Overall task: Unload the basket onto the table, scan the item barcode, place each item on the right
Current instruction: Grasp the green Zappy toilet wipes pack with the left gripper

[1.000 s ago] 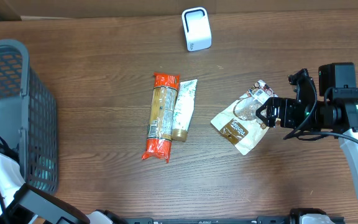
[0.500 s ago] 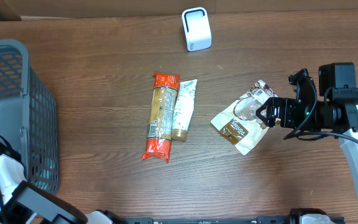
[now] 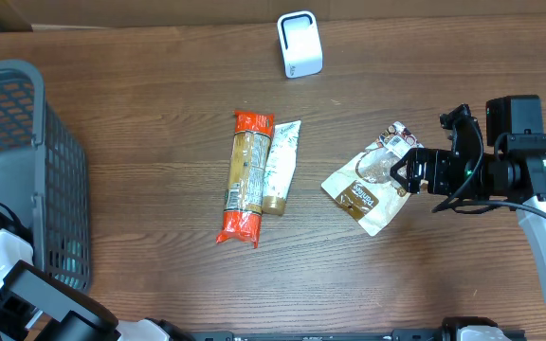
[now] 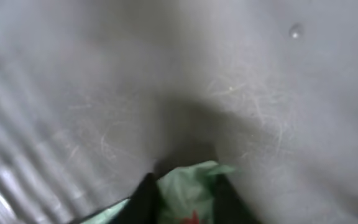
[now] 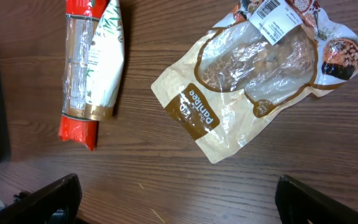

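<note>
In the left wrist view, my left gripper (image 4: pixel 182 182) is down inside the grey basket (image 3: pixel 8 104) with its dark fingers (image 4: pixel 146 190) shut on a crumpled green packet (image 4: pixel 188 186) that has a red mark. From overhead the left arm sits at the bottom left corner and its jaws are hidden. My right gripper (image 5: pixel 179 194) hangs open and empty over the table, beside a tan pouch (image 5: pixel 253 68) bearing a barcode label (image 5: pixel 277 17). A white scanner (image 3: pixel 300 44) stands at the back centre.
An orange-ended packet (image 3: pixel 246 175) and a white-green pouch (image 3: pixel 281 166) lie side by side mid-table. The basket's mesh wall (image 3: pixel 64 189) rises at the left. The scratched grey basket floor (image 4: pixel 260 93) fills the left wrist view.
The left arm at the bottom left corner has shifted a little and its jaws have closed in. The right arm and the items on the table have not moved.
</note>
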